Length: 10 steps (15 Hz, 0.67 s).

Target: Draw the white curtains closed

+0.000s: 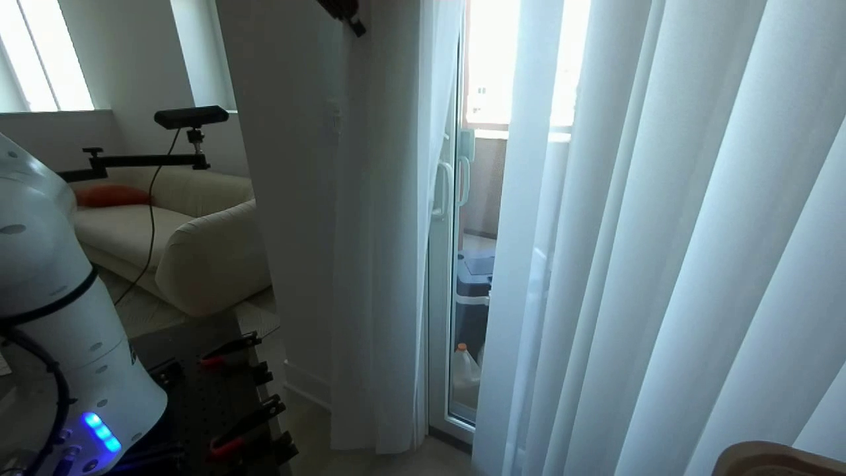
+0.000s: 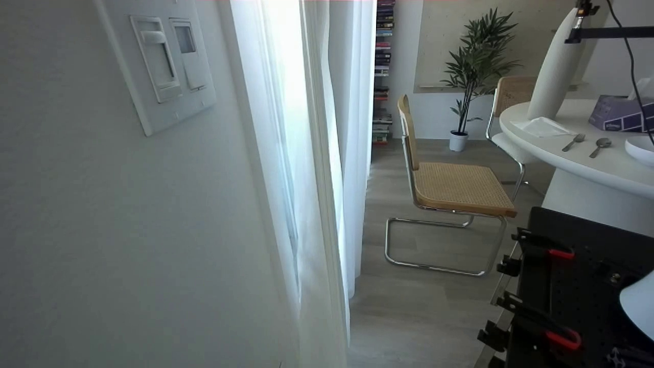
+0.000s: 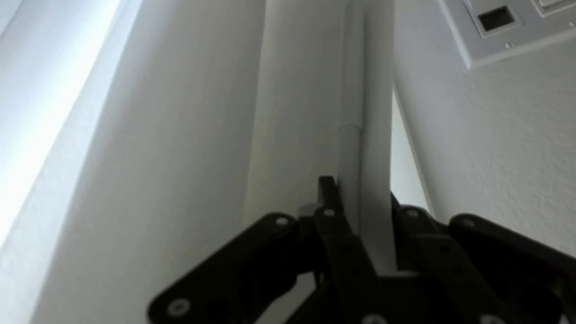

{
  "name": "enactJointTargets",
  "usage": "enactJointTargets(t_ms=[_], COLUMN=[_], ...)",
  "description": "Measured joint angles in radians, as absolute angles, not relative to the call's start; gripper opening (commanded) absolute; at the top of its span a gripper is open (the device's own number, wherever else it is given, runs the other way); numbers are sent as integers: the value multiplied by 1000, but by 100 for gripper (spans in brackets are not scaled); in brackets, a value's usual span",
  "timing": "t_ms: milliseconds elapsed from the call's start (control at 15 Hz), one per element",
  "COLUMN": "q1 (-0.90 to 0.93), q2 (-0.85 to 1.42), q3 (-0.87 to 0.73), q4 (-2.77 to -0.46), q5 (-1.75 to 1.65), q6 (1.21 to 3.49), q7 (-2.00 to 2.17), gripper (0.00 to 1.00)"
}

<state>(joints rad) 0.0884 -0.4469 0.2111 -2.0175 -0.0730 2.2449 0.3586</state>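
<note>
The white curtains hang in soft pleats in both exterior views. In an exterior view a narrow panel [image 1: 380,251] hangs by the wall and a wide panel [image 1: 661,231] hangs to the right; glass shows between them. White fabric also shows in an exterior view [image 2: 352,128]. In the wrist view my gripper [image 3: 361,191] has its fingers on both sides of a fold of white curtain [image 3: 375,148]. The fold fills the narrow gap; part of the right fingertip is hidden behind it. At the top edge of an exterior view a dark part seems to be the gripper [image 1: 357,26].
A wall switch plate [image 3: 499,27] is beside the curtain, also in an exterior view [image 2: 163,66]. A glass door with a handle [image 1: 444,192] stands between the panels. A black table with clamps [image 1: 244,423], a sofa [image 1: 218,258] and a cane chair [image 2: 454,189] are nearby.
</note>
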Motion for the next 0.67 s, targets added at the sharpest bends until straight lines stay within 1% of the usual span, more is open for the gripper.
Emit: enactJointTargets(t_ms=[67,200,333,467,667], q1=[87,136,203,253,300], q2=[-459,-467,-467,-465,-460], q3=[226,233,234,235,239], q4=[-2074,-2180,-2254,-2295,-2300], q5=[-68,29,121,175,207], q6=[2256,2303,2303,2252,2100], q7=[424,384,323,275,228], gripper=[6,6,6,6,6])
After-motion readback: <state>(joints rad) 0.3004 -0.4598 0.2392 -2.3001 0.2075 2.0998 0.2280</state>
